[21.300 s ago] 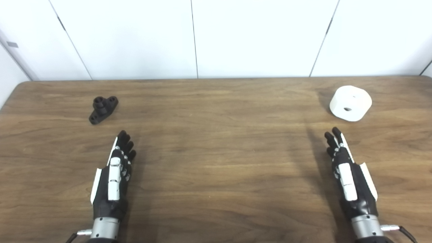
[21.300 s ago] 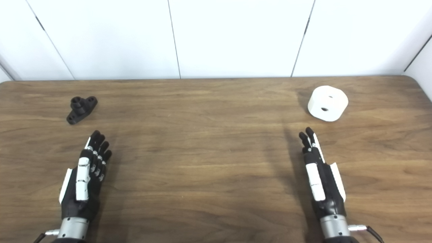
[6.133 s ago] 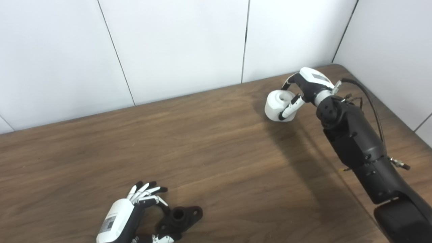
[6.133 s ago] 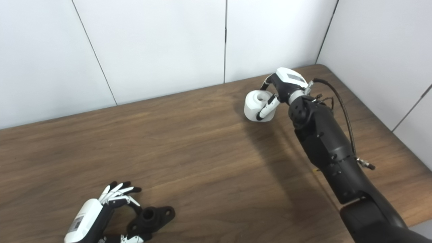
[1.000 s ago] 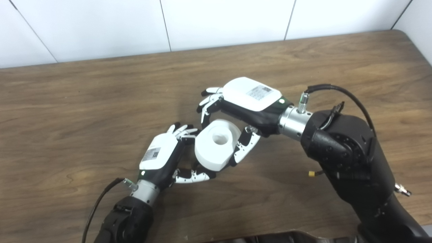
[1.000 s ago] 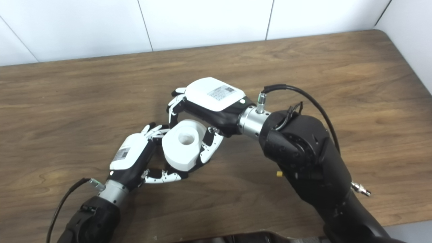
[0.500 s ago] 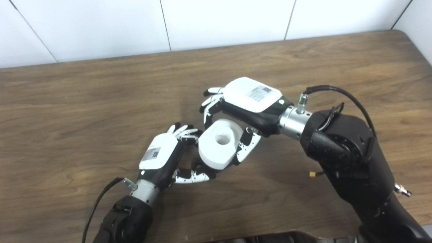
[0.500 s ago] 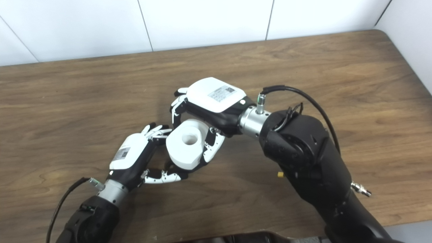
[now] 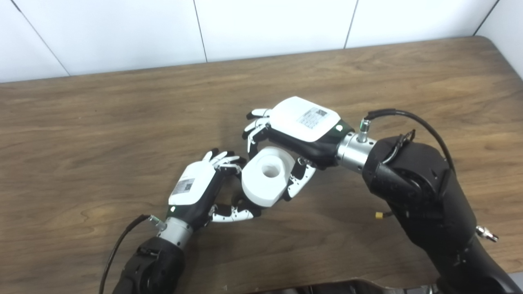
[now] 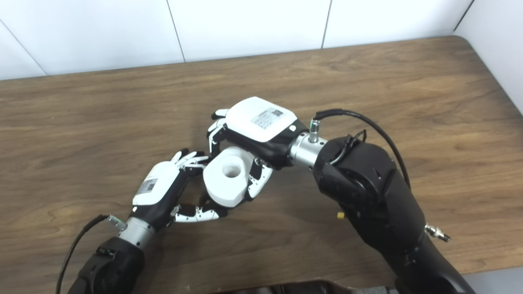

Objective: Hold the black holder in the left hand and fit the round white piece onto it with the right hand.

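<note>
Overall: brown wooden table (image 9: pixel 102 122) | white panelled wall (image 9: pixel 265 20) behind

Above the middle of the table (image 9: pixel 102 122), nearer its front edge, the round piece (image 9: pixel 265 177) sits between the left hand (image 9: pixel 196 192) on its left and the right hand (image 9: pixel 300 130) behind it, the holder apparently hidden underneath.

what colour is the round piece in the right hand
Plain white, with a round hole in its face: the round white piece shows best in the left eye view.
</note>
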Tool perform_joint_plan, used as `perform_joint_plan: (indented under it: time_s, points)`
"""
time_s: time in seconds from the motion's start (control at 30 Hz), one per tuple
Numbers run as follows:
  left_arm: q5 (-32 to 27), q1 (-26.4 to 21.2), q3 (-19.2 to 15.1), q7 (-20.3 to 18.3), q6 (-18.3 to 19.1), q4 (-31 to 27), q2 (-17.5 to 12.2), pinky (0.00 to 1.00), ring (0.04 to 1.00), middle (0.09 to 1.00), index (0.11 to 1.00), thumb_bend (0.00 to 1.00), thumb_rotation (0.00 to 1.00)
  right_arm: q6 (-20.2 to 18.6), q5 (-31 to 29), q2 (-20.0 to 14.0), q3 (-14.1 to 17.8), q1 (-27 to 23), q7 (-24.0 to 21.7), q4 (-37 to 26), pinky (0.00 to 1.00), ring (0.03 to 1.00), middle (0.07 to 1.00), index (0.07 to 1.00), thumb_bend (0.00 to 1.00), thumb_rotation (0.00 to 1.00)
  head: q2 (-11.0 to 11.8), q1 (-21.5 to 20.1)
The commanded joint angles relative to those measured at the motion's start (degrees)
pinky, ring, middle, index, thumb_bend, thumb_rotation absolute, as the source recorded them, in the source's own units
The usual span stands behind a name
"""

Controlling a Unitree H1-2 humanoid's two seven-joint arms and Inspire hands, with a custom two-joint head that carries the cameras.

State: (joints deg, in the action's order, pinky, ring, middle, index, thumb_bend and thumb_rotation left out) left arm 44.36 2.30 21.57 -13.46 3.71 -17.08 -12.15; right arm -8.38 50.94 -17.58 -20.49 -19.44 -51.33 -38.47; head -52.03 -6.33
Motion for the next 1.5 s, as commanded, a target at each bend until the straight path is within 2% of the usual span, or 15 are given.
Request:
perform_joint_plan:
  time_s: [0.0, 0.63, 0.93, 1.47]
  points:
    - [0.3, 0.2, 0.4, -1.7, 1.0, -0.2, -0.5, 1.00, 0.906, 0.828, 0.485, 0.52, 0.06, 1.4, 0.3, 0.1, 0.3, -0.6, 1.7, -0.1, 0.83, 0.921, 0.805, 0.485, 0.52, 0.14, 0.0, 0.0]
    - [0.7, 0.1, 0.6, -1.8, 1.6, -0.3, 0.1, 1.00, 0.908, 0.831, 0.485, 0.52, 0.06, 1.2, 1.1, 0.8, 0.0, 0.3, 1.6, 0.0, 0.83, 0.921, 0.812, 0.485, 0.52, 0.14, -0.1, 0.6]
    - [0.3, -0.1, 0.4, -1.7, 1.3, -0.1, -0.3, 1.00, 0.909, 0.829, 0.485, 0.52, 0.06, 1.8, 1.4, 0.7, 0.0, -0.7, 1.6, 0.1, 0.83, 0.926, 0.810, 0.485, 0.52, 0.14, -0.1, -0.5]
    - [0.2, -0.1, 0.3, -1.6, 1.2, 0.1, -0.2, 1.00, 0.905, 0.827, 0.485, 0.52, 0.05, 3.9, 3.6, 0.6, -0.8, -3.3, -1.6, -0.9, 0.86, 0.941, 0.817, 0.484, 0.52, 0.13, -0.3, -0.8]
